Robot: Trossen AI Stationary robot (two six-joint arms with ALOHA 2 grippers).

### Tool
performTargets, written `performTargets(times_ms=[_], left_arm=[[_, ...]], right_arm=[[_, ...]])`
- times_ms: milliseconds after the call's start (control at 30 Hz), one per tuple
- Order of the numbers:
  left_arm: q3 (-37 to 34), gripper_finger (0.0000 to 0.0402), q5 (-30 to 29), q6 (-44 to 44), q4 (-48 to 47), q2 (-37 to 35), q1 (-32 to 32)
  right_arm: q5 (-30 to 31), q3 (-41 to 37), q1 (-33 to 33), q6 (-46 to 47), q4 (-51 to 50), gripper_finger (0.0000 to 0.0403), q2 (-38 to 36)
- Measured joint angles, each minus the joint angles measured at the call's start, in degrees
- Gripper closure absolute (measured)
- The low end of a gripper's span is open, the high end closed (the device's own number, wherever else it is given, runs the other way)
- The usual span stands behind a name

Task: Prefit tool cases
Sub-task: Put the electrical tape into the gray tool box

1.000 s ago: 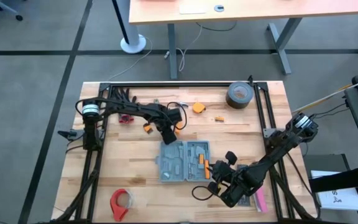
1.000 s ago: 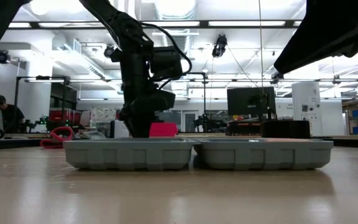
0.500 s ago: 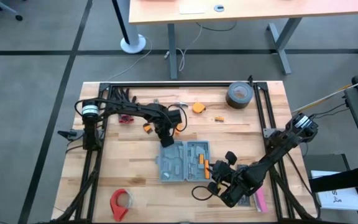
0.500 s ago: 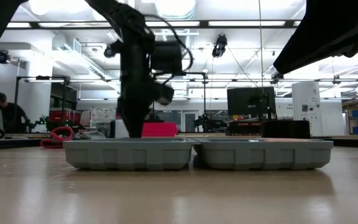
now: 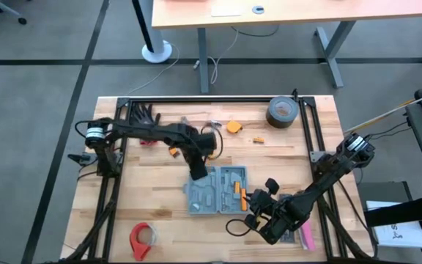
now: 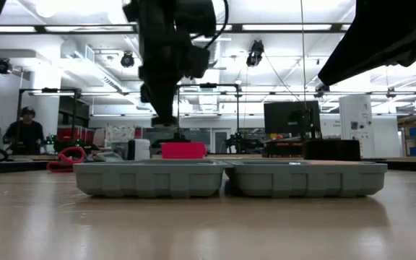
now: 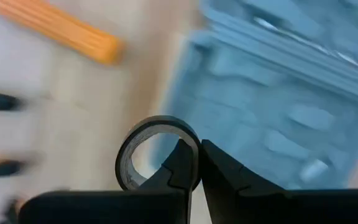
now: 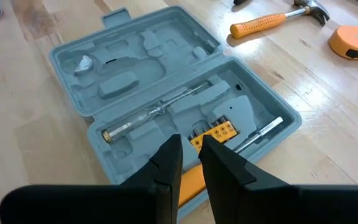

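Our right claw [image 8: 190, 152] sits nearly closed just above the near edge of the open blue-grey rectangular plastic tool case [image 5: 217, 188], holding nothing we can make out, an orange-handled tool [image 8: 190, 180] under its tips. Beyond it on the wooden bench [image 5: 160, 183], our left claw [image 7: 197, 163] hangs above the case's far corner, clamped on a small dark ring [image 7: 156, 152]. Farther off lies an orange-handled hammer [image 8: 272, 20].

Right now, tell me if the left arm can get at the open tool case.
Probably yes. The left gripper hangs just over the tool case's far-left corner, with nothing between them. But its fingers are shut on a small black ring.
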Motion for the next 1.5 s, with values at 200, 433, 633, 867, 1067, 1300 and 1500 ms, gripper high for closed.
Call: performTargets(times_ms=[200,433,633,867,1067,1300,1500], left_arm=[[-0.7,0.0383,0.7,-3.9,0.1,-0.1,-9.4],[-1.8,0.0383,0.6,-10.2,7.1,-0.1,-17.9],[-3.4,0.0382,-1.2,-13.8,12.6,0.4,-20.9],[-4.6,0.0382,-2.2,-15.2,14.1,2.5,-21.5],[-5.2,0.0382,-0.7,-15.6,14.6,4.2,-22.1],[-5.4,0.0382,0.9,-15.8,15.8,5.1,-23.2],[-6.5,0.0381,3.3,-15.0,16.8,5.2,-23.8]], right_arm=[[0.0,-0.2,0.0,0.0,0.0,0.0348,0.0],[-0.1,-0.3,0.0,0.0,-0.7,0.0335,0.0],[-0.2,-0.3,0.0,0.1,-0.8,0.0334,0.0],[-0.2,-0.1,0.0,0.1,-0.8,0.0350,0.0],[-0.2,-0.1,0.0,0.1,-0.7,0.0357,0.0],[-0.1,-0.1,0.0,0.2,-0.8,0.0344,0.0],[-0.2,-0.1,0.0,0.2,-0.7,0.0333,0.0]])
